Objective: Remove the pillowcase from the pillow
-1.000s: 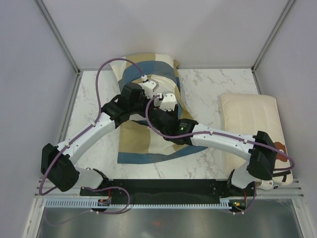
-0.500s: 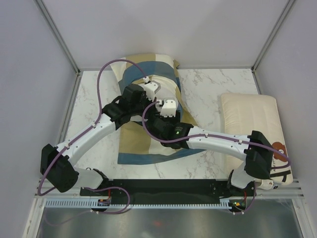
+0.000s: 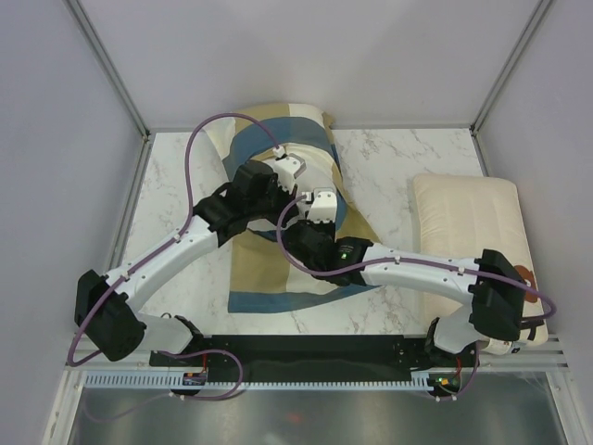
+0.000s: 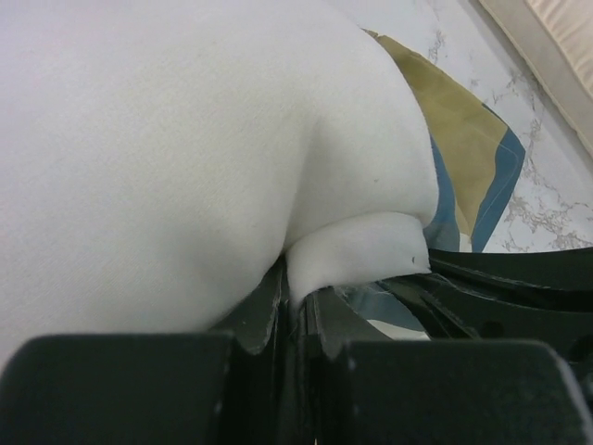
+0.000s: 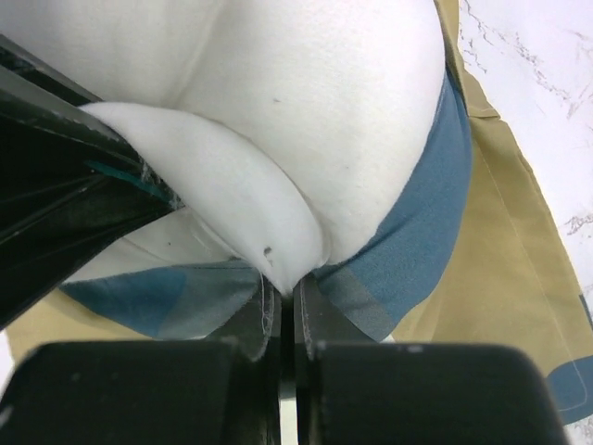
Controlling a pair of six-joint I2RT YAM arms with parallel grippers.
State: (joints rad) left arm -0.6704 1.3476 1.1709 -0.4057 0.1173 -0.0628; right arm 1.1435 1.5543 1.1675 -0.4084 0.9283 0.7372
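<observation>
Right wrist view, lowest in the frame: the right gripper [image 5: 287,301] has its fingers pressed together with no gap showing. They close on the tip of a drawn-out white fold of the pillow, with the steel-blue cloth of the pillowcase behind it. From this angle I cannot rule out that a little blue is caught too. Just above, the bare pillow [image 5: 306,83] bulges out of the cover's mouth and fills the upper half of the frame. Tan cloth trails off to the right over the marble table [image 5: 556,56]. The black bars at the left edge are the other arm's fingers.

In the left wrist view, bottom centre, the left gripper [image 4: 295,297] is also closed, pinching a small tuck of the white pillow itself. The blue-and-tan cover is peeled back to the right of it. A second cream pillow [image 4: 556,46] crosses the upper right corner, well apart.

The double grip reads as deliberate: both hands pinch the white pillow, with a fold drawn between them.

From above, the two wrists meet at the middle of the frame over the case. Its near end lies flat towards the bases, and its far end is plump against the back wall, so most of the pillow looks to be inside. The stripping seems barely begun.
</observation>
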